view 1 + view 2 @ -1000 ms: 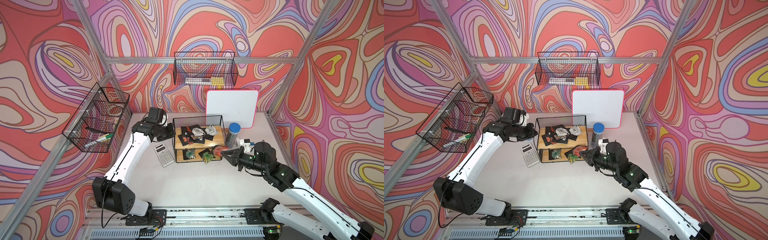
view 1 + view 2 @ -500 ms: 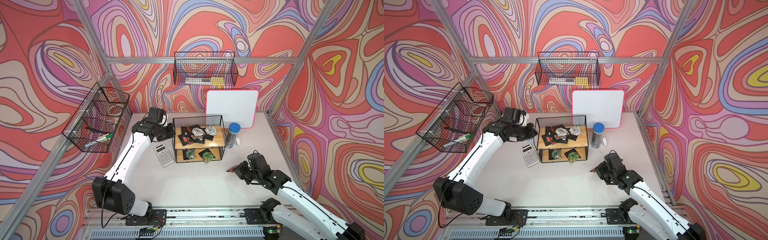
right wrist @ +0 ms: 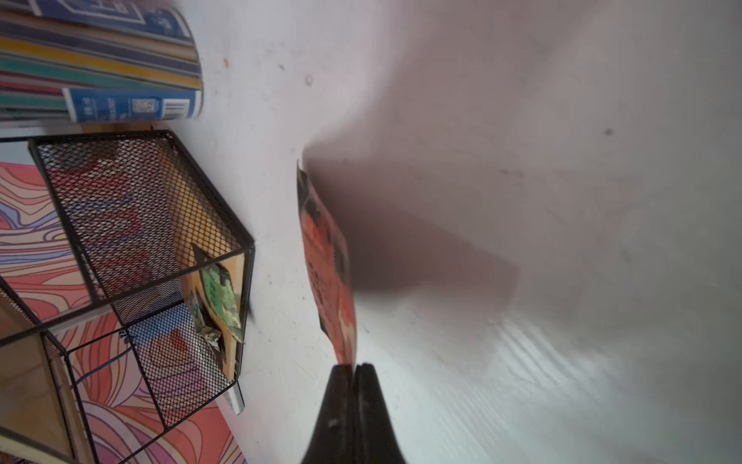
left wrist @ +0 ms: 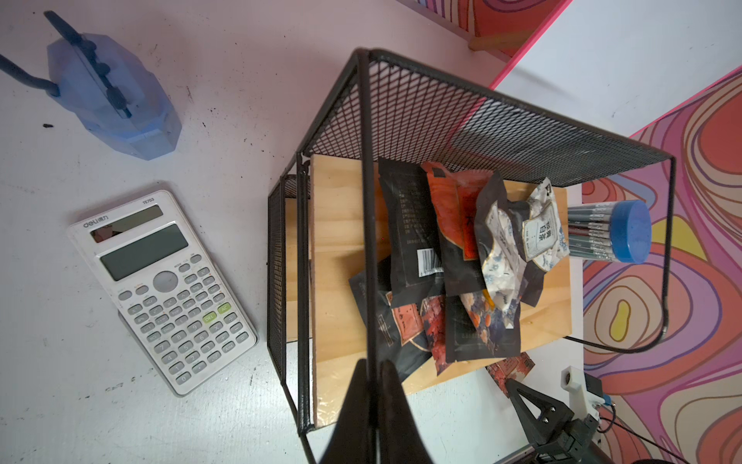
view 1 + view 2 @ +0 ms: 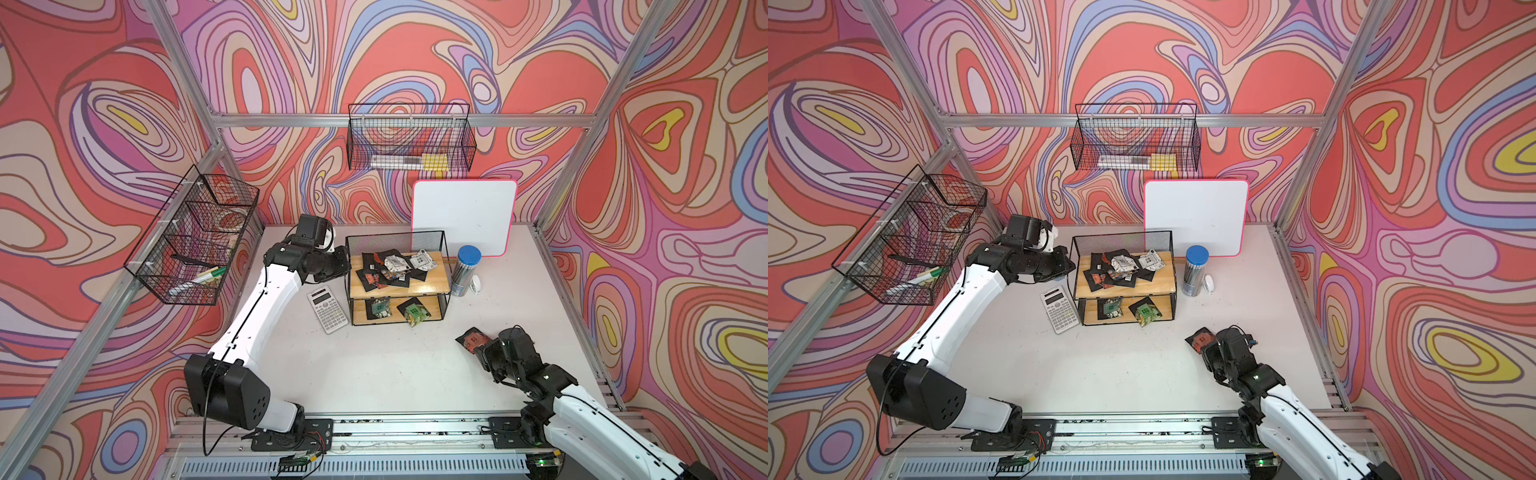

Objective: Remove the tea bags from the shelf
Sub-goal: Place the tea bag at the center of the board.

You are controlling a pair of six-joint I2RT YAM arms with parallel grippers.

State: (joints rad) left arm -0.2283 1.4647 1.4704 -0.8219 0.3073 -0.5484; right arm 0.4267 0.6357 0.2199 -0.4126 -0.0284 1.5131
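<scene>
My right jaws are clenched on one red-and-black tea bag (image 5: 471,338), held over the bench (image 5: 374,374) toward its right edge, clear of the shelf (image 5: 436,284). My left jaws are clamped on the shelf's top frame wire, left side. Other tea bags (image 5: 390,270) are piled on the top board, and two green tea bags (image 5: 380,308) are on the lower board.

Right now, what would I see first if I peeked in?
Swirly red-and-purple walls jump out first. Toward the back of the table, the shelf holds a heap of tea bags on its top board. Nearer the front, the right tool pinches a red tea bag, and the left tool grips the shelf's frame.
</scene>
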